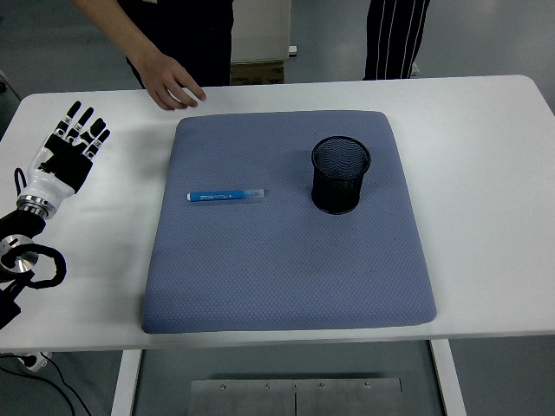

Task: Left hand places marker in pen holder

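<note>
A blue marker with a clear cap [225, 197] lies flat on the blue-grey mat [286, 260], left of centre, pointing left to right. A black mesh pen holder [340, 174] stands upright on the mat to the marker's right, with nothing visible inside. My left hand [73, 143] hovers over the bare white table well to the left of the mat, fingers stretched out and spread, holding nothing. The right arm does not show.
A person's hand [172, 85] rests on the white table [486, 173] at the back, just beyond the mat's far left corner. A second person stands behind the table at the top right. Black cabling loops by my left forearm [35, 260].
</note>
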Controlling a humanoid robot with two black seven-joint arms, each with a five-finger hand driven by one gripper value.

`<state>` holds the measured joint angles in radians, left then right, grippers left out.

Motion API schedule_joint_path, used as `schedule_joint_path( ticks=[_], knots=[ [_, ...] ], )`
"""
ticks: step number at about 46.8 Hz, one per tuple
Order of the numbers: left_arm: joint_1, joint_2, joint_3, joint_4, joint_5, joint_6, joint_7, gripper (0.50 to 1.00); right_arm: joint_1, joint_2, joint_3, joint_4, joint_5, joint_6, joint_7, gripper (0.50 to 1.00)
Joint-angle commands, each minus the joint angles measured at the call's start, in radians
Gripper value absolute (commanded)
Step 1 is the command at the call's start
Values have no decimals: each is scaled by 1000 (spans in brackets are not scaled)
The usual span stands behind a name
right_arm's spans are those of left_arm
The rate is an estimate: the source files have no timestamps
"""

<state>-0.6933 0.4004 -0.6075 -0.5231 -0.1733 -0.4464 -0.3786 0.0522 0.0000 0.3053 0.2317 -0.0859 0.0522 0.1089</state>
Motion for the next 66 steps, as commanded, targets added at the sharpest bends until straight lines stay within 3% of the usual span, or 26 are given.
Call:
schedule_joint_path(
  ticks=[1, 20, 28, 59, 66],
  knots=[
    [0, 0, 0, 0, 0, 5, 0, 1000, 0, 0, 0, 0, 0, 0, 0, 1000],
    [-5, 8, -8, 2, -3, 5, -2, 1000, 0, 0, 0, 0, 0, 0, 0, 1000],
    [8, 64, -6, 2, 12, -9, -2, 1000, 0, 0, 0, 0, 0, 0, 0, 1000],
    [35, 57, -1, 3, 40, -28, 1, 1000, 0, 0, 0, 0, 0, 0, 0, 1000],
    [32, 61, -3, 3, 43, -78, 1, 1000, 0, 0, 0, 0, 0, 0, 0, 1000]
  ],
)
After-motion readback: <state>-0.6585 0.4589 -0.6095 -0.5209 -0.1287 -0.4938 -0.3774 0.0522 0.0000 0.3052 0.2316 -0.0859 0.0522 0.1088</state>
